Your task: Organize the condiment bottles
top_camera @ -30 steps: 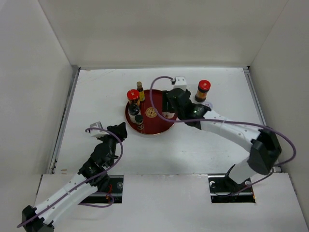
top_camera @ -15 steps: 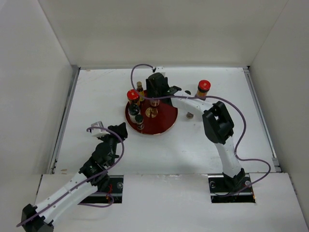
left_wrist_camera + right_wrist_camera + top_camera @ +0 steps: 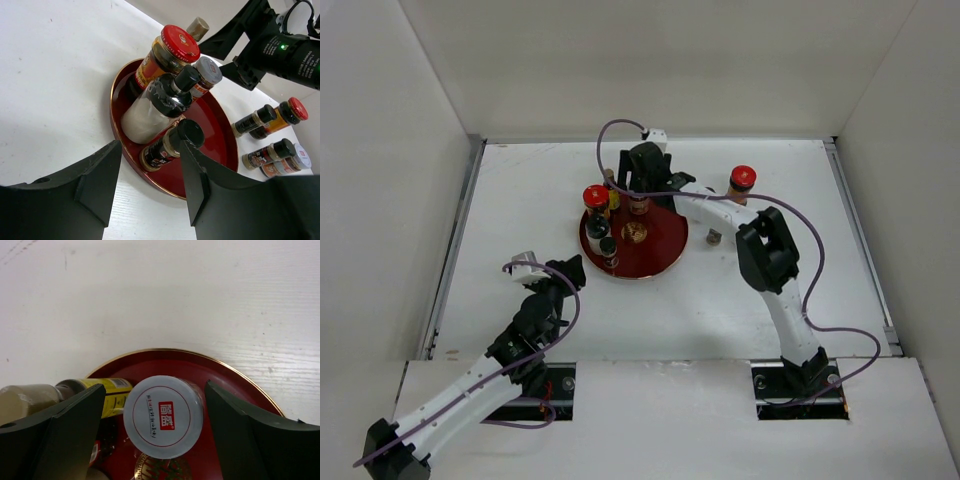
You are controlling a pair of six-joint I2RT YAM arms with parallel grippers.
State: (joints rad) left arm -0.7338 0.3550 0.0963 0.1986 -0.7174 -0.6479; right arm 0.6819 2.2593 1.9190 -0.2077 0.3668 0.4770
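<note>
The white-lidded jar (image 3: 163,415) stood at the far edge of the tray (image 3: 235,385). It was short, with a flat pale-grey lid. A red square holding two white Chinese characters sat in the lid's middle, and the small print beside it was too fine to read. The right gripper (image 3: 156,389) hung straight over the jar with its jaws spread wide to either side of the lid, gripping nothing. One jaw stood clear of the lid; the other was just beside it, and whether it touched could not be told.

Just beside the jar stood the slim bottle (image 3: 107,389), brown with a yellow label and a tan cap. Along the tray's left edge were the red-capped jar (image 3: 170,52), amber with a red-and-yellow label, and the pale bottle (image 3: 147,115) with a ridged black cap. At the near-left edge was the small dark bottle (image 3: 167,147), black-capped, its white lettering illegible.

On the surface (image 3: 520,200) right of the tray, toward the far edge, stood the second red-capped jar (image 3: 742,183). The left wrist view showed a black-capped bottle (image 3: 252,121) beside it, then another black-capped bottle (image 3: 267,155) and a red-labelled jar (image 3: 286,165) with a white lid.

The left gripper (image 3: 567,270) hung over the surface off the tray's near-left edge, jaws partly apart and empty.
</note>
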